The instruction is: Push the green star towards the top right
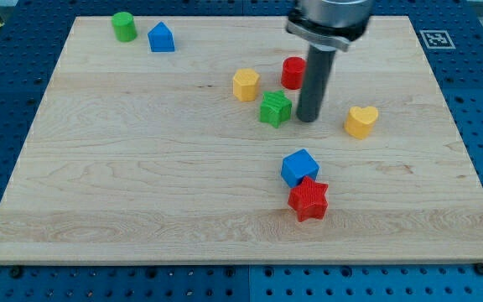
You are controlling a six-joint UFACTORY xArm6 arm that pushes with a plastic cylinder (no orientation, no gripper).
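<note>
Item: green star (276, 109), on worktop (141, 184). My tip (308, 119), no hand fitted, rests just right of it, the wrong side for a top-right push. Red cylinder (293, 72) behind.

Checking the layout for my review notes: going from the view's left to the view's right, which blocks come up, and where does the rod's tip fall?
green cylinder → blue house-shaped block → yellow hexagonal block → green star → my tip, just right of the green star → yellow heart. The red cylinder, blue cube and red star overlap that middle stretch, so they are left out.
</note>
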